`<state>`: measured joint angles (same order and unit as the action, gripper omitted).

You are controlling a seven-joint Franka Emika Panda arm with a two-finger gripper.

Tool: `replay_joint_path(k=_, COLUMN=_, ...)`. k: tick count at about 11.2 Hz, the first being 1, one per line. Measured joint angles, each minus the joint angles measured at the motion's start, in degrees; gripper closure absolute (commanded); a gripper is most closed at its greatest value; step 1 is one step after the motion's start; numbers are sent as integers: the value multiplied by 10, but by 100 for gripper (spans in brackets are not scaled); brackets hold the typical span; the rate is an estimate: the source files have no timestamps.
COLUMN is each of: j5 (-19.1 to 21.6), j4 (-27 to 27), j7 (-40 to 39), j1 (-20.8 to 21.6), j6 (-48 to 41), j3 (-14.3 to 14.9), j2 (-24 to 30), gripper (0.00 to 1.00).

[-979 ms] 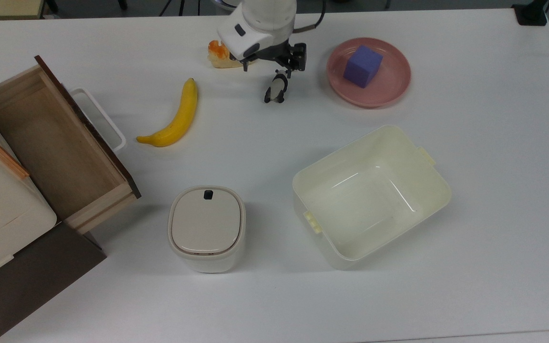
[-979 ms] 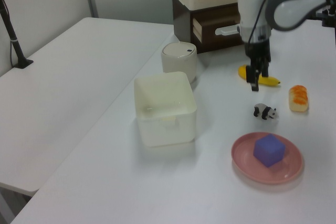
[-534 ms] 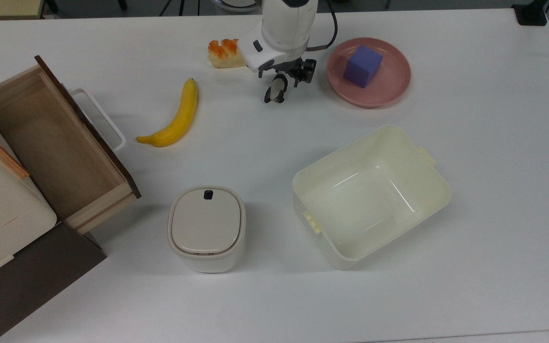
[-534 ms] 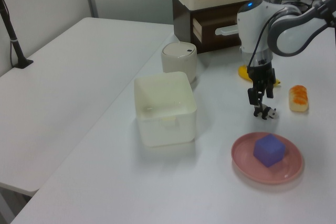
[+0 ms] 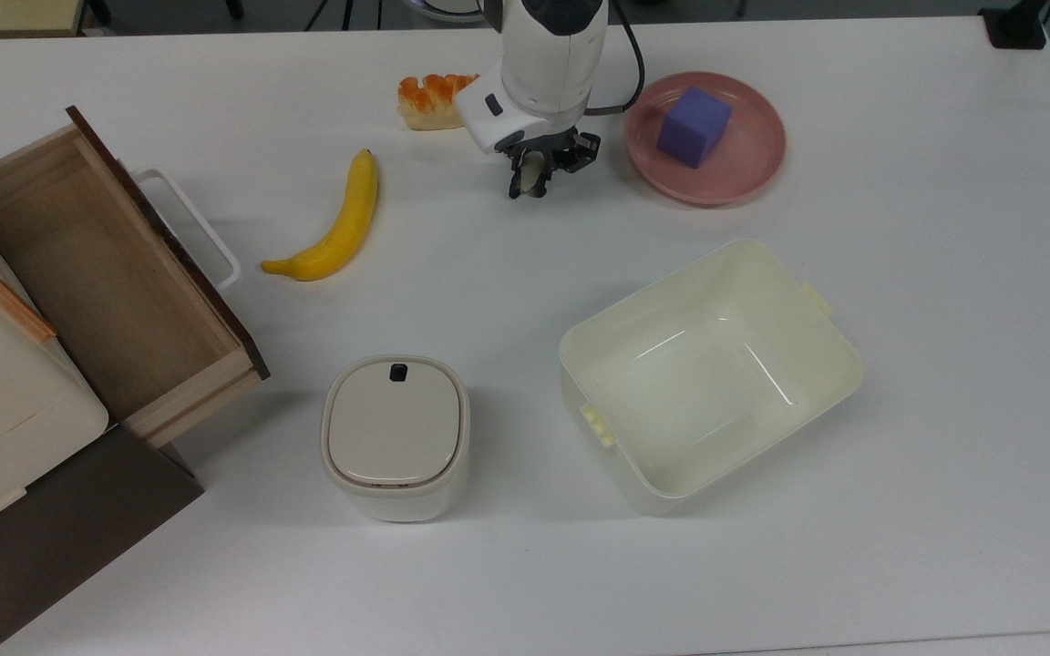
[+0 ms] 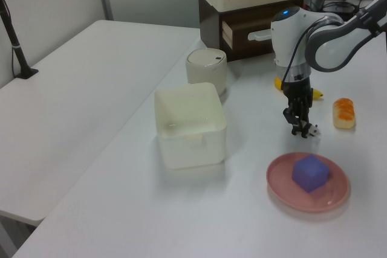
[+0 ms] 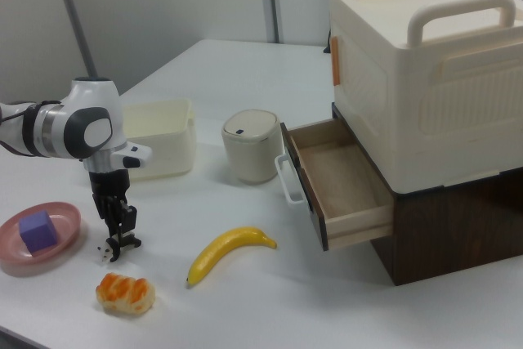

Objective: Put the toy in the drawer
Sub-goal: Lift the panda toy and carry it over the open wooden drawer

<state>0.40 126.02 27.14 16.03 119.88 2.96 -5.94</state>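
Pincer [image 5: 532, 179] low over the toy [image 5: 526, 185], fingers either side.

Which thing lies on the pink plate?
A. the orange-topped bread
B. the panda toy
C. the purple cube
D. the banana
C: the purple cube sits on the pink plate, while the gripper is down at the panda toy on the table.

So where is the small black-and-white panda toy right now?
In the top view the small black-and-white panda toy stands on the white table at the gripper, between the orange-topped bread and the pink plate.
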Motion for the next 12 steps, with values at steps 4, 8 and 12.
replay_joint_path(k=4, j5=-1, j4=-81, j7=-60, j1=-15, j6=-103, j3=7, j2=7, gripper=78)
replay_joint_path(k=8, j5=-19, j4=-207, j7=-175, j1=-104, j6=-127, j3=11, j2=11, gripper=76)
replay_joint_path(k=12, j5=-90, j4=-317, j7=-255, j1=-176, j6=-127, j3=15, j2=-22, gripper=75)
